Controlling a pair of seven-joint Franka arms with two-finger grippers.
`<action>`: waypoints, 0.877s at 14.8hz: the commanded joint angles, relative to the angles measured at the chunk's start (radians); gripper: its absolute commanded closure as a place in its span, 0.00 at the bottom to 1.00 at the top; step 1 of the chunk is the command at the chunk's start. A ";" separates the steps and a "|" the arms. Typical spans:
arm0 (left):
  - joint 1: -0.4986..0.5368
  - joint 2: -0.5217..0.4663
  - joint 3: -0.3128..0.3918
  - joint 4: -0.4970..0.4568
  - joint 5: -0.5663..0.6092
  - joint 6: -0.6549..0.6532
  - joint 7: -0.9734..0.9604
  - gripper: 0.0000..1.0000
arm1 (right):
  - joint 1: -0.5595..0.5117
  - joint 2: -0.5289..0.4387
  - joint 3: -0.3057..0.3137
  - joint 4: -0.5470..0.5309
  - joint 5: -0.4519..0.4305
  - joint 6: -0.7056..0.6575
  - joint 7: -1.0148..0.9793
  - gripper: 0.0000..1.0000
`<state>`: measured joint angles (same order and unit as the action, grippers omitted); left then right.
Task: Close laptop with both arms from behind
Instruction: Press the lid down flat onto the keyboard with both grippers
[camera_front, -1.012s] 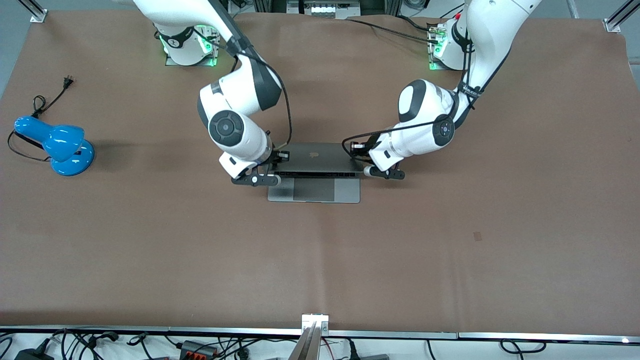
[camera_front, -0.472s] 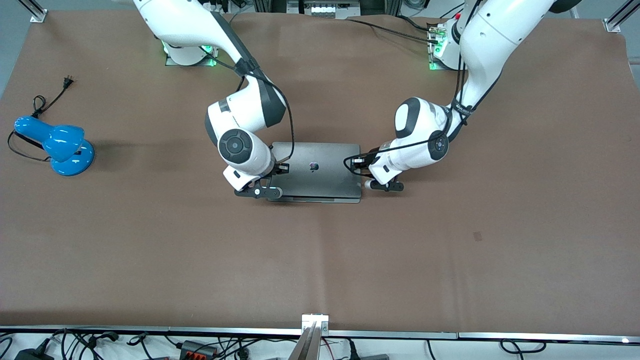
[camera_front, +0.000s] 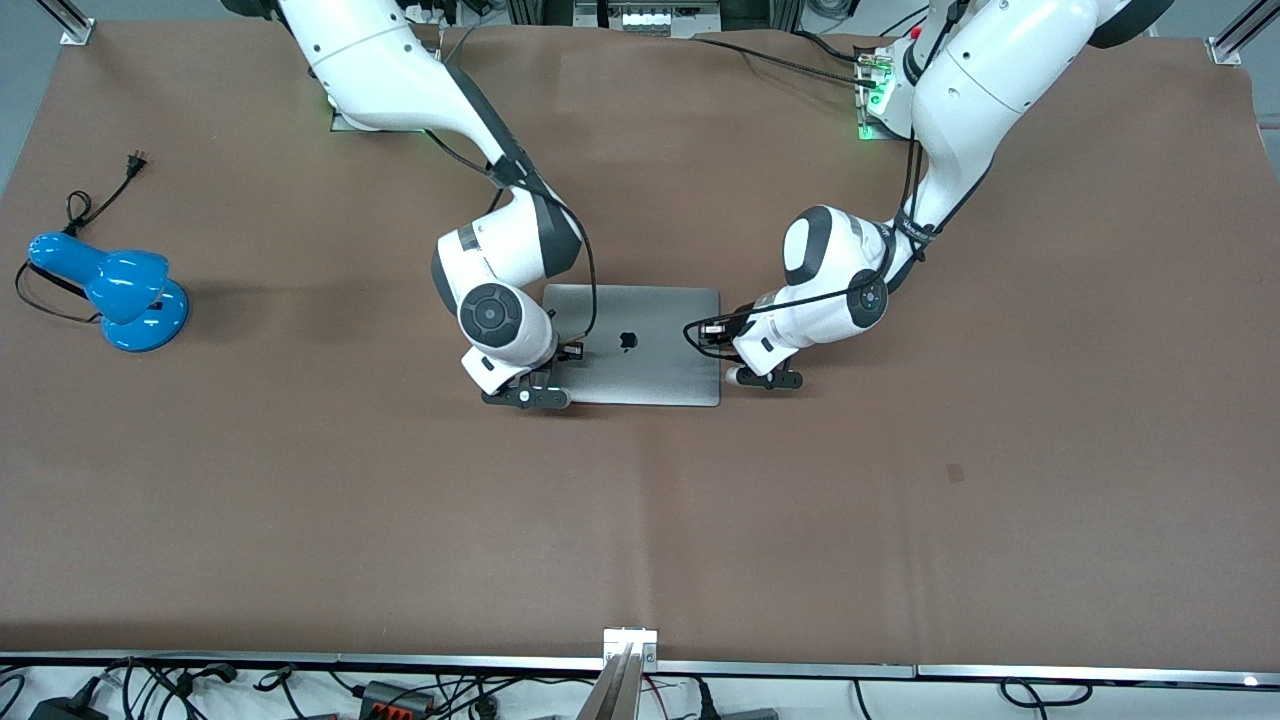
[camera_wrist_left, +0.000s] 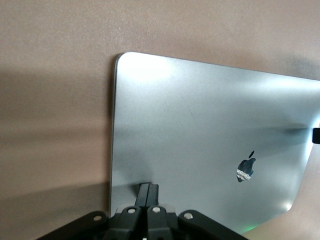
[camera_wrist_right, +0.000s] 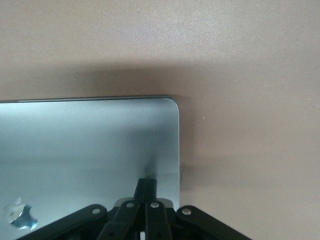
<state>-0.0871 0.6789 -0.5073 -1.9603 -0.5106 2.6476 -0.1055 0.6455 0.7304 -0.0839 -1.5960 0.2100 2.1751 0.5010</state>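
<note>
The grey laptop lies shut and flat on the brown table, with the black apple logo on its lid facing up. My right gripper is shut, and its fingertips press on the lid at the corner toward the right arm's end. My left gripper is shut, and its fingertips press on the lid near the edge toward the left arm's end. Keys and trackpad are hidden under the lid.
A blue desk lamp with a black cord and plug stands at the right arm's end of the table. The brown table mat stretches wide nearer the front camera. Cables hang past the table's front edge.
Both grippers have moved down and toward the front camera, pushing the lid from half raised to flat on the base. The keys and trackpad are now covered.
</note>
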 joint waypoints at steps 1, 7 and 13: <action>-0.011 0.036 0.003 0.020 0.024 0.034 -0.005 1.00 | 0.003 0.014 0.003 0.027 -0.017 0.002 0.019 1.00; -0.002 -0.007 0.003 0.018 0.029 0.003 -0.032 1.00 | 0.005 0.024 0.003 0.028 -0.017 0.008 0.017 1.00; 0.010 -0.214 0.088 0.021 0.029 -0.317 -0.048 1.00 | 0.002 -0.064 -0.034 0.060 -0.047 -0.052 0.008 1.00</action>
<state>-0.0805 0.5888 -0.4650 -1.9164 -0.5080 2.4610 -0.1259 0.6459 0.7254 -0.0965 -1.5387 0.1819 2.1720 0.5010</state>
